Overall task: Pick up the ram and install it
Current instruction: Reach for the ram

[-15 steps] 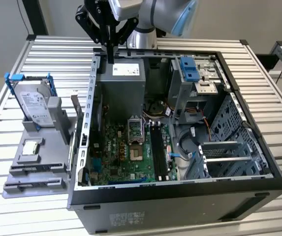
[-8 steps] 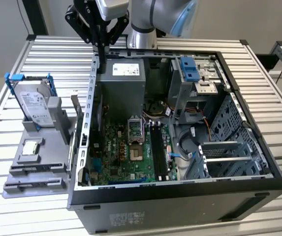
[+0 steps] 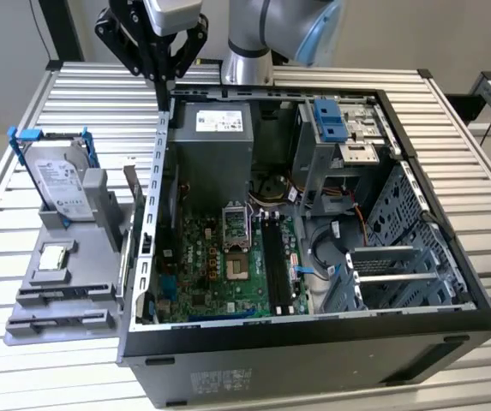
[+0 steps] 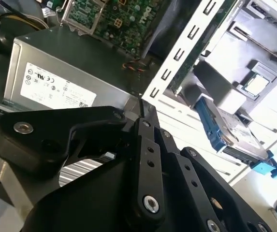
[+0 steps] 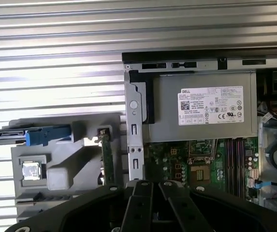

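**So: ram parked in its holder, gripper up over the case corner**

Okay, quick rundown. The open PC case (image 3: 314,351) lies on its side on a slatted table (image 3: 82,94), with the motherboard (image 3: 219,274) facing up.

The ram (image 3: 132,201) isn't in the board's black slots (image 3: 275,265) yet. It stands on its long edge in a gray fixture (image 3: 56,300) on the exterior view's left of the case, at the fixture's near end. The first wrist view catches a different board edge-on, tucked between the fixture and the case wall.

That fixture also carries a hard drive (image 3: 61,184) standing upright in its blue-handled bracket. A CPU chip (image 3: 54,257) lies flat in a pocket nearer the camera.

The gripper (image 3: 161,79) hangs above the case's rear corner, right by the power supply (image 3: 215,141). It's well apart from the ram and touching nothing as far as I can see. Its black fingers (image 5: 140,203) look pressed together at the tips with nothing pinched between them. In the second wrist view the gripper (image 4: 142,116) reads the same way: linkages folded in, tips meeting over the edge of the power supply.
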Action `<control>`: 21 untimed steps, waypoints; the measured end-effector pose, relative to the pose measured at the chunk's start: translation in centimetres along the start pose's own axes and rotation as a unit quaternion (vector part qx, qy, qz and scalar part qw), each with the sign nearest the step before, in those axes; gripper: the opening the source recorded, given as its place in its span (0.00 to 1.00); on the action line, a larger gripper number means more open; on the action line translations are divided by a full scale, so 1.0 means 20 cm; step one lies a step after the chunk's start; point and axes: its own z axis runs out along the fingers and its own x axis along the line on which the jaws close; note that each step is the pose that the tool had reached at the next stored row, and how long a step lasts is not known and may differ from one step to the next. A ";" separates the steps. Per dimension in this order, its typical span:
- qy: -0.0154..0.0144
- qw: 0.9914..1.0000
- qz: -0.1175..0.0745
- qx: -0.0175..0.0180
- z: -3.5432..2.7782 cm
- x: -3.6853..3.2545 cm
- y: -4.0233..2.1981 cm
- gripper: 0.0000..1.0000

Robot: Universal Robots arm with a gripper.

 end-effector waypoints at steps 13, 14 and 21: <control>0.000 1.000 0.000 0.000 -0.004 0.154 -0.011 0.00; 0.000 1.000 0.000 0.000 -0.004 0.167 -0.012 0.00; 0.000 1.000 0.000 0.000 -0.006 0.254 -0.018 0.00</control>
